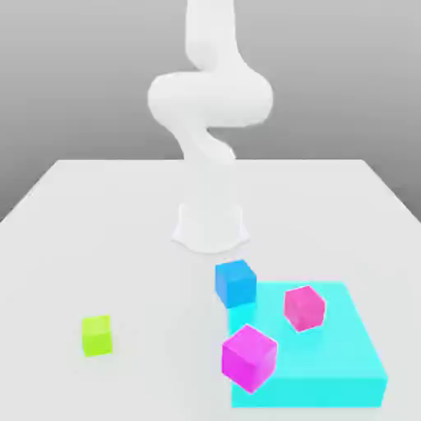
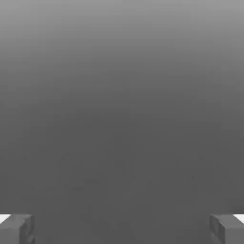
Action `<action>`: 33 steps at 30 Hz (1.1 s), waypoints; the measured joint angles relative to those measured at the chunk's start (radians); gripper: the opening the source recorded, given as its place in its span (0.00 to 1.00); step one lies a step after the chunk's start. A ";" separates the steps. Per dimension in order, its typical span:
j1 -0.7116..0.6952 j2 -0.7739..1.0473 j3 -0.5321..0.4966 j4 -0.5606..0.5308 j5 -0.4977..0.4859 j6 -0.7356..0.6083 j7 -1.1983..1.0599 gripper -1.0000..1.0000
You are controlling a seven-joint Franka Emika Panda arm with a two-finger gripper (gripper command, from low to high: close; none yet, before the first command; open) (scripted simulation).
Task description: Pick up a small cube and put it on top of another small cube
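Note:
The small lime-green cube sits alone on the white table at the exterior view's left, near the front. My white arm rises from its base at the table's middle and bends upward, far above the cubes. In the hand view my gripper is open, its two grey fingertips wide apart with nothing between them. Beyond the fingers there is plain grey background.
A blue cube stands in front of the base, at the corner of a flat cyan slab. One magenta cube rests on the slab. A larger magenta cube sits at its front-left edge.

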State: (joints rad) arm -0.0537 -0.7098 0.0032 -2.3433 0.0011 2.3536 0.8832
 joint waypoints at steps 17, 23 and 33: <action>-0.301 0.624 -0.047 -0.297 -0.016 0.369 0.591 0.50; -0.360 0.842 -0.078 -0.375 0.036 0.506 0.721 0.50; -0.392 1.044 -0.037 -0.343 0.085 0.668 0.695 0.00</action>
State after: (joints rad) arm -0.4457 0.3345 -0.0334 -2.6858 0.0865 3.0216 1.5779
